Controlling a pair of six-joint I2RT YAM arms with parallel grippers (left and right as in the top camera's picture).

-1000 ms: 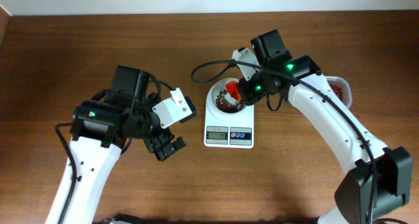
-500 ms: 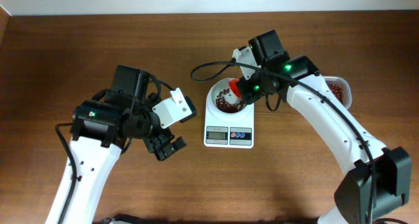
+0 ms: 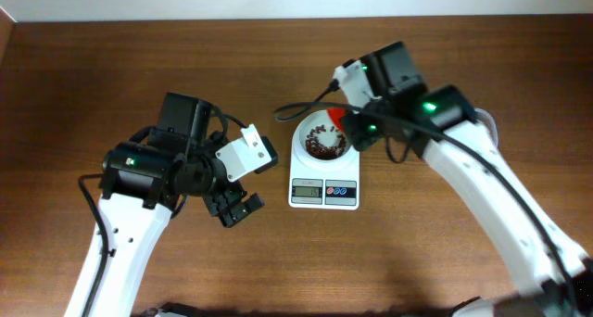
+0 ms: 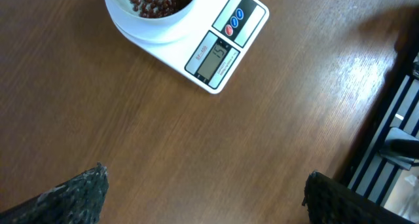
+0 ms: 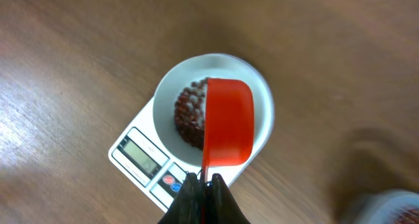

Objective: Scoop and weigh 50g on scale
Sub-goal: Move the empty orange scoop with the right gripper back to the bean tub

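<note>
The scale (image 4: 178, 52) has a display (image 4: 215, 54) showing digits, seemingly "15"; other print is illegible.

Bright, even light from above casts soft shadows on the table (image 3: 417, 252). The left fingers (image 4: 72, 194) look grainy and unfocused, with glare streaking the wood above them, rightward. Right of the right fingers (image 5: 186, 207), heavy blur.

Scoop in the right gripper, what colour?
Bright red plastic scoop; clearest in the right wrist view.

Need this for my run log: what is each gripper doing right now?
Left gripper: open, holding nothing.
Right gripper: shut on the handle of the red scoop.
</note>
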